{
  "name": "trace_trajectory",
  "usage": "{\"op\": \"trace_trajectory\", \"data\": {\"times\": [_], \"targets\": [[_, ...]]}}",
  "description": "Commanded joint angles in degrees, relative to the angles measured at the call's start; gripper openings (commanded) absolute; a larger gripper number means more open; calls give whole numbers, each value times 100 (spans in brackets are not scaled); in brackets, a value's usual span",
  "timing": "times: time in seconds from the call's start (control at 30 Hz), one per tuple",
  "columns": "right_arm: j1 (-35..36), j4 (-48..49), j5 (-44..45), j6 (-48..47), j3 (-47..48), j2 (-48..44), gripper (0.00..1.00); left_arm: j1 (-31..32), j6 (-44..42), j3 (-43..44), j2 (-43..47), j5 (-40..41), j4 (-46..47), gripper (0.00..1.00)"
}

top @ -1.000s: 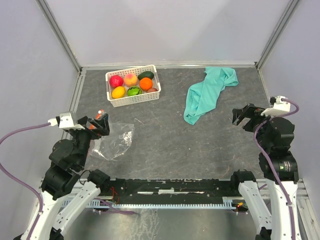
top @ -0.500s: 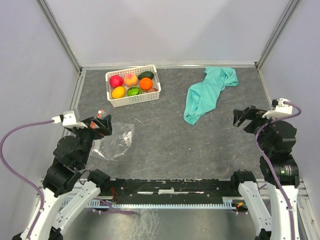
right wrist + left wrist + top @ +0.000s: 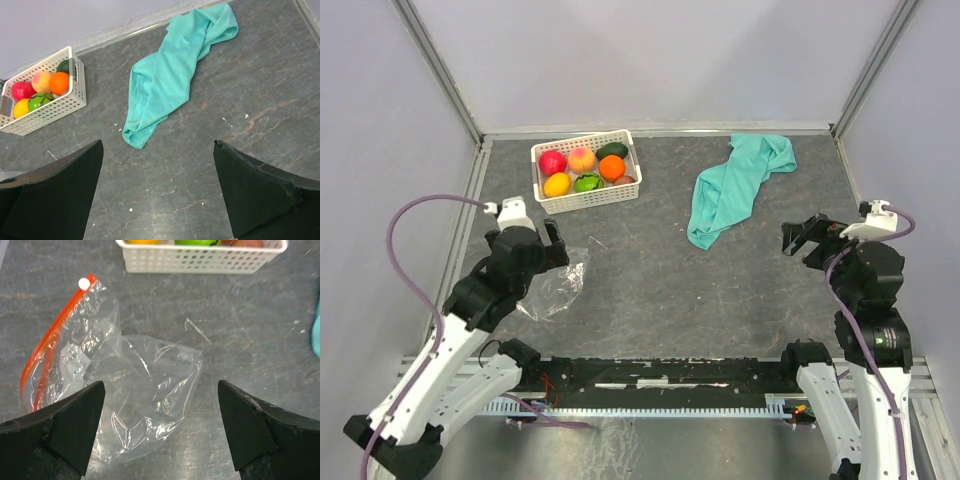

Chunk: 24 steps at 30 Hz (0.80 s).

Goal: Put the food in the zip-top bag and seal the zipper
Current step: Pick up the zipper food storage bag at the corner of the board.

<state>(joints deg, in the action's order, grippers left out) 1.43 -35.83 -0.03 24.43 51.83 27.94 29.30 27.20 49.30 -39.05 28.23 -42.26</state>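
The zip-top bag [image 3: 140, 390] lies flat and crumpled on the table [image 3: 650, 290], at about 8 o'clock from the table's middle in the top view, right under the left gripper [image 3: 160, 410]. In the left wrist view the zipper [image 3: 50, 347] runs along the bag's left edge. Its long axis goes from a white slider [image 3: 84, 284] at the 1 o'clock end down to the 7 o'clock end, where its two red tracks lie slightly apart. The clear body spreads away from the strip toward 4 o'clock.

The left gripper hangs above the bag with its jaws spread wide and nothing between them. The right gripper [image 3: 157, 185], at 3 o'clock on the table, is also spread wide and holds nothing.

The food [image 3: 582, 170] sits in a white perforated basket [image 3: 588, 195] at 11 o'clock, near the back rail and well apart from the bag. Bare tabletop separates them. A teal cloth [image 3: 735, 190] lies rumpled at 1 o'clock, its long axis running from 1 to 7 o'clock. The middle of the table is open.

The surface is dark grey and stone-like, with a few pale specks. Plain pale walls and metal rails enclose it on three sides.
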Motion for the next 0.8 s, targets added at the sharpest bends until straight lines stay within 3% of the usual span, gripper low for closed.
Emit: {"op": "trace_trajectory", "data": {"times": [0.0, 0.37, 0.63, 0.77], "targets": [[-16, 463, -161, 268, -299, 11, 99, -33, 269, 126, -484, -171, -66, 100], [-22, 1072, -727, 376, -923, 388, 99, -41, -239, 159, -2693, -809, 135, 100], [-18, 1525, -1205, 628, -1294, 668, 99, -44, -319, 128, -3458, -698, 425, 100], [-20, 1773, -1409, 727, -1448, 844, 99, -54, -353, 156, -3762, -812, 611, 91]]}}
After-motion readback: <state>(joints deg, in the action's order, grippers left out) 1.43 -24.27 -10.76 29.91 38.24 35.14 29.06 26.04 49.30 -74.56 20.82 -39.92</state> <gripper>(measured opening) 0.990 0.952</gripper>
